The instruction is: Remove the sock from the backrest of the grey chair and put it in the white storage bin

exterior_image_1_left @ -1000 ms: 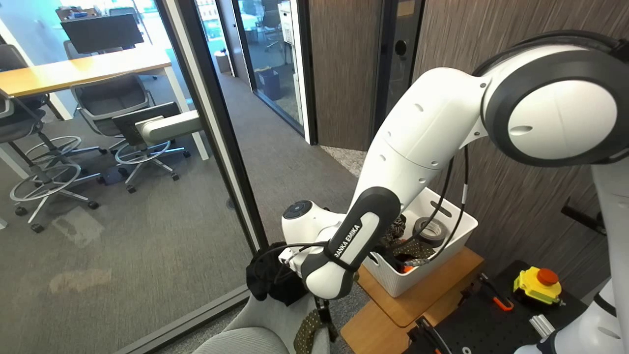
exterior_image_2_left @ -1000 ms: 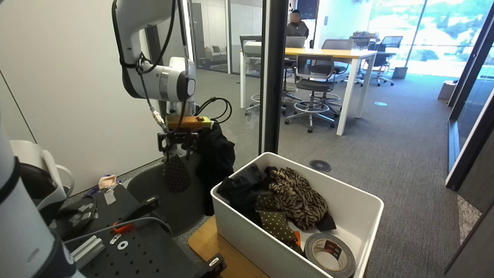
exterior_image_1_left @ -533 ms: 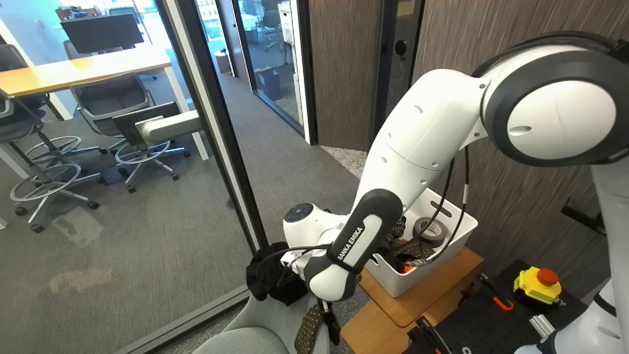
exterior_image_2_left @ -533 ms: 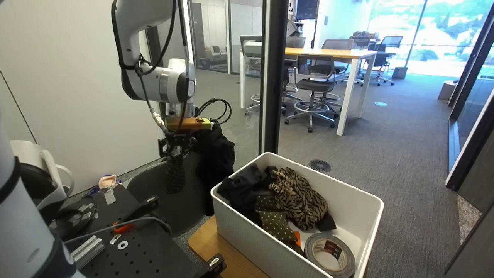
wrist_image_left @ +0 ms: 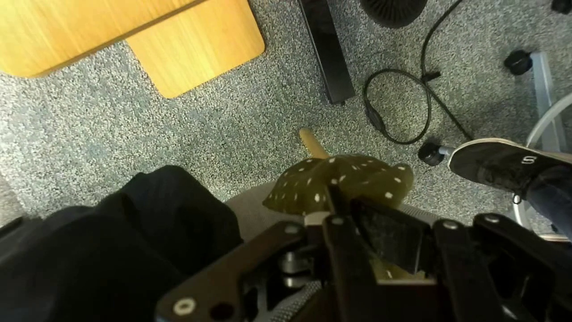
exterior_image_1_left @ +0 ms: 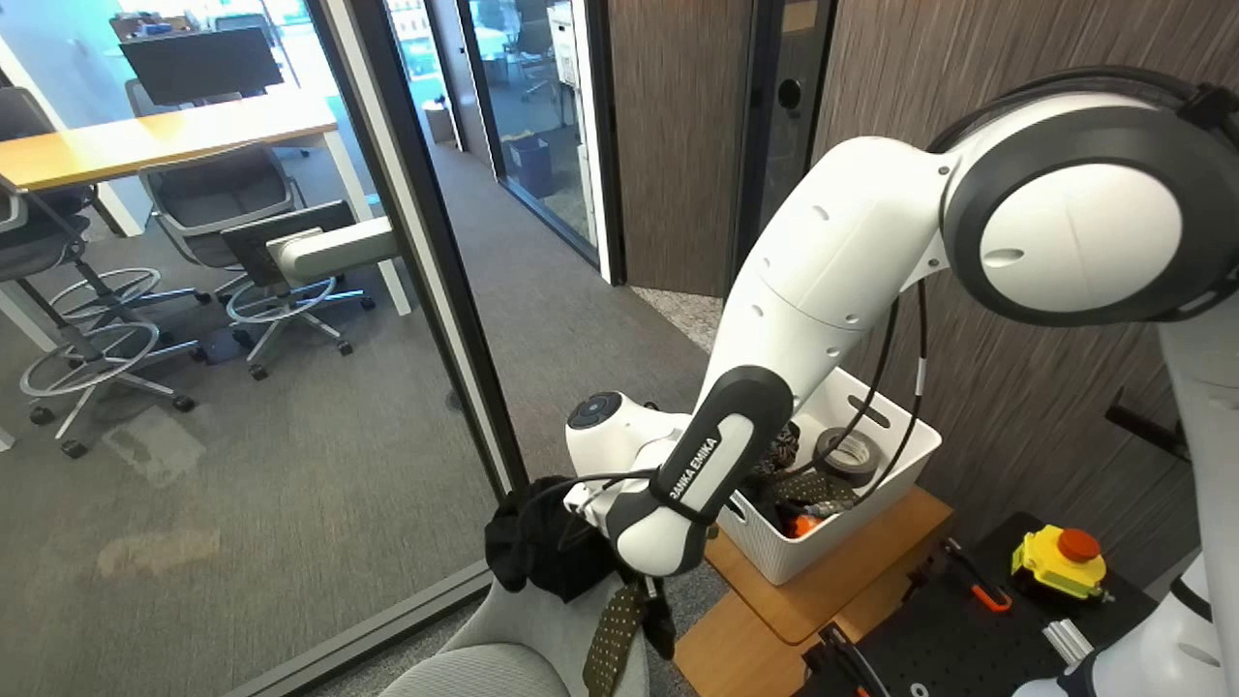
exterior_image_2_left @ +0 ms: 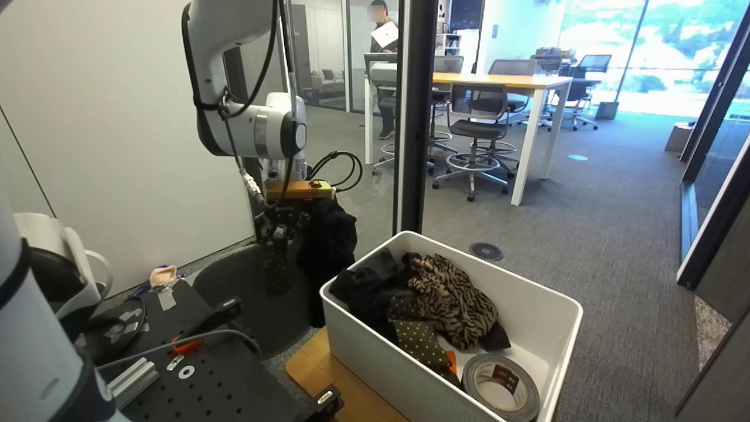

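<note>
I see the gripper (wrist_image_left: 346, 202) pinching the dotted sock (exterior_image_1_left: 613, 641) — at the grey chair (exterior_image_1_left: 538, 624). The white storage bin (exterior_image_2_left: 378, 366) stands nearby.

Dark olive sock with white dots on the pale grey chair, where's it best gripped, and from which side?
Probably pinch the olive, white-dotted cloth sock at its top fold, from above: it drapes down both sides of the pale grey chair's rounded backrest, and the downward-pointing pincer appears closed there.
</note>
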